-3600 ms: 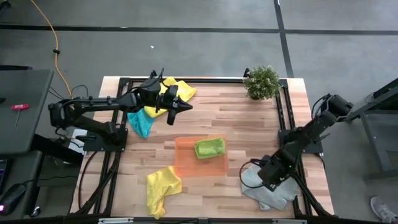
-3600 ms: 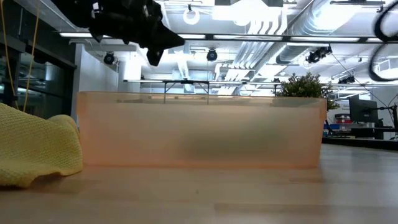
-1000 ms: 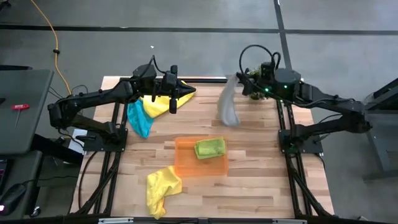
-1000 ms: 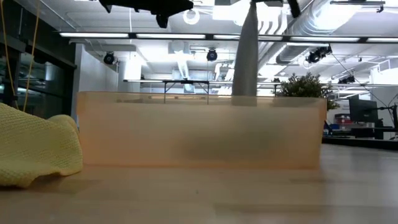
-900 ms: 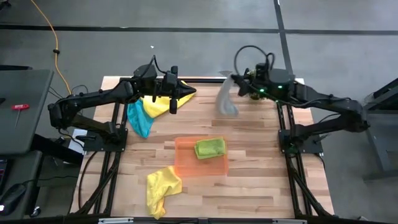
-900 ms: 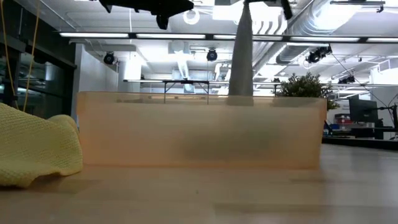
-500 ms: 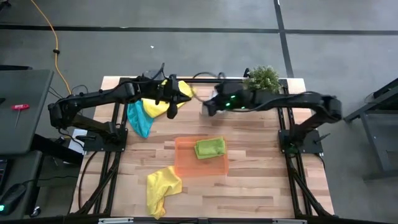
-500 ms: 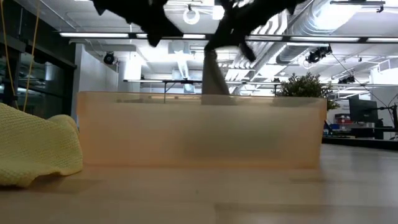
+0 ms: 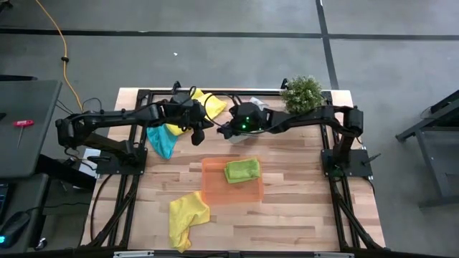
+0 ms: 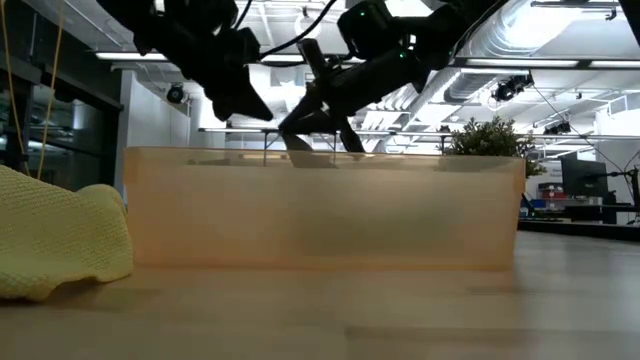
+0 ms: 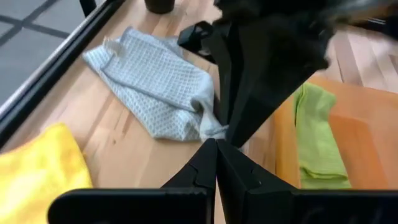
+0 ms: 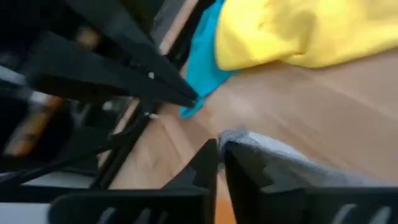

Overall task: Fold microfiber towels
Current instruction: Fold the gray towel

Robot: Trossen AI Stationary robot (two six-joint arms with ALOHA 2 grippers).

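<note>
The teal-blue towel [image 9: 159,139] lies at the left of the table, behind the left gripper [image 9: 199,136] on the side of its arm, partly under a yellow towel [image 9: 203,106] that is spread at the far edge. The left gripper is above the wood with its jaws together and holds nothing. Just in front of its tips, nearly touching, is the right gripper [image 9: 224,132], which reaches in from the other side. Its jaws are close together on a corner of the light grey towel [image 11: 158,94]; the rest of this towel hangs down loosely behind the right gripper's tips, toward the potted plant [image 9: 302,94]. Nearer to the front from both grippers is the orange tray [image 9: 213,183] with the lime green towel [image 9: 242,170] folded in it. The second yellow towel [image 9: 186,215] lies crumpled at the front, well apart from both grippers.
</note>
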